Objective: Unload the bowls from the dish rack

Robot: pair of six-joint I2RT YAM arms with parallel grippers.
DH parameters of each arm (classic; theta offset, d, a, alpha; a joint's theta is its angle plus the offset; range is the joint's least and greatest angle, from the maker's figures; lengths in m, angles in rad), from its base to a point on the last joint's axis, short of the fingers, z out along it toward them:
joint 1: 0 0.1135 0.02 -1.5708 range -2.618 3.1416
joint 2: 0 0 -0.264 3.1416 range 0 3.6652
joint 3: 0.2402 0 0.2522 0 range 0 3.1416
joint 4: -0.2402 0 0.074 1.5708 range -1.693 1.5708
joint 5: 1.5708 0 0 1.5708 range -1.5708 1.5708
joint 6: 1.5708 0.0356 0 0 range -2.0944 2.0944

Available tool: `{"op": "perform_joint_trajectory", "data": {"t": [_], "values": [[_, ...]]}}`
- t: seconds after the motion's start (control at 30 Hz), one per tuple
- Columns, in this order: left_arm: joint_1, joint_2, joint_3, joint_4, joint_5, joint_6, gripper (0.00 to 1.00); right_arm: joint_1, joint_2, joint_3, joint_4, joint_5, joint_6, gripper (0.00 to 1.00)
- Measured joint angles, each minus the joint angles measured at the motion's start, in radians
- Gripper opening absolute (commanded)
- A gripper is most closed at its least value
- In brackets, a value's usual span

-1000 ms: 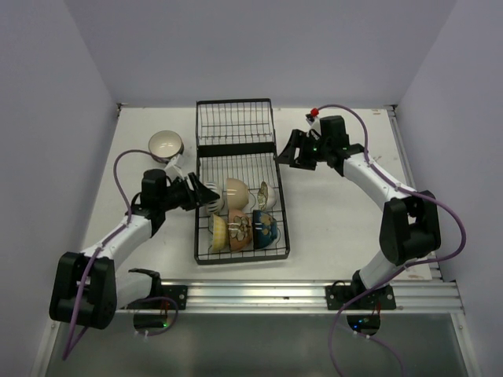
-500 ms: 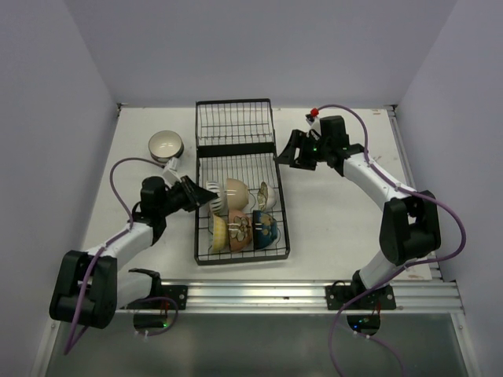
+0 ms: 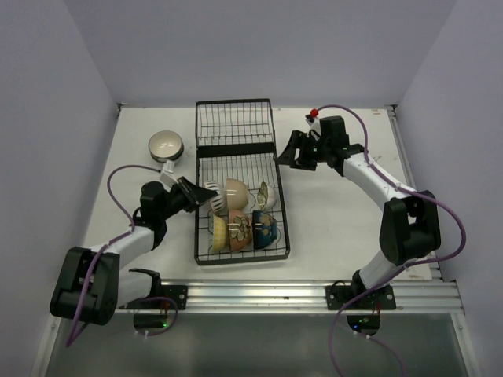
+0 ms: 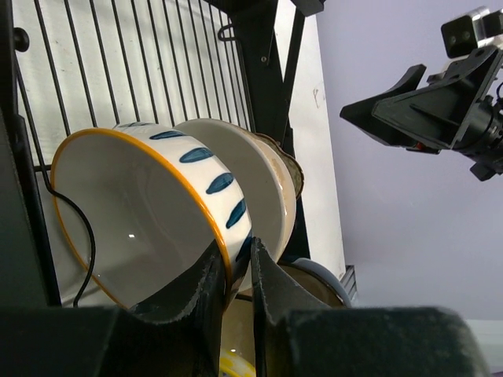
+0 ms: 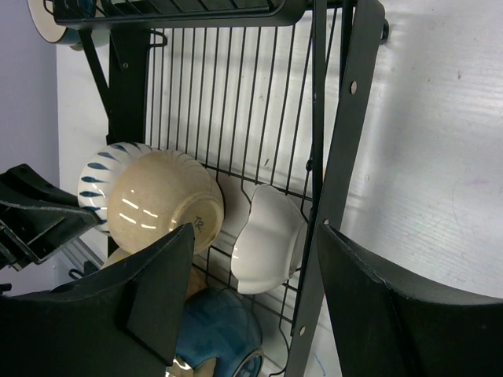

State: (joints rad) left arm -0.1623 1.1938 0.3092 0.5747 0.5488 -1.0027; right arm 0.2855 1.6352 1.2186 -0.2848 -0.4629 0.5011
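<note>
The black wire dish rack (image 3: 236, 133) lies mid-table, with several bowls standing on edge in its near section. My left gripper (image 3: 206, 196) is shut on the rim of a white bowl with blue dashes and an orange rim (image 4: 134, 220), one finger inside it and one outside (image 4: 238, 251). A cream bowl (image 3: 236, 191) leans right behind it. A small white bowl (image 3: 266, 195), a yellow bowl (image 3: 219, 232), a peach bowl (image 3: 240, 229) and a blue bowl (image 3: 266, 228) fill the rest. My right gripper (image 3: 287, 153) hangs open over the rack's right edge, above the small white bowl (image 5: 267, 243).
A cream bowl with a dark outside (image 3: 166, 144) stands upright on the table left of the rack's far section. That far section (image 3: 234, 122) holds nothing. White walls close in the table at the back and both sides.
My left gripper has gone from open to shut on the blue-dashed bowl's rim, and its arm has shifted slightly. The right arm has not moved.
</note>
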Motion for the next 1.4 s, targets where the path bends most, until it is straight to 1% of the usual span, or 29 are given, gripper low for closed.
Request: {"op": "perform_joint_trajectory", "data": {"t": [0.57,0.77,1.2,1.4], "values": [[-0.004,-0.039,-0.063,0.080,-0.107,-0.150,0.00,0.000,0.000,0.000,-0.004,0.000,-0.009,0.67],[-0.004,-0.038,-0.094,0.154,-0.141,-0.210,0.00,-0.001,0.000,0.000,-0.005,0.000,-0.009,0.67],[-0.004,0.032,-0.117,0.348,-0.144,-0.317,0.00,-0.001,0.001,0.000,-0.005,0.000,-0.013,0.67],[-0.004,0.032,-0.110,0.350,-0.140,-0.313,0.00,-0.001,0.001,0.000,-0.005,0.000,-0.013,0.67]]}}
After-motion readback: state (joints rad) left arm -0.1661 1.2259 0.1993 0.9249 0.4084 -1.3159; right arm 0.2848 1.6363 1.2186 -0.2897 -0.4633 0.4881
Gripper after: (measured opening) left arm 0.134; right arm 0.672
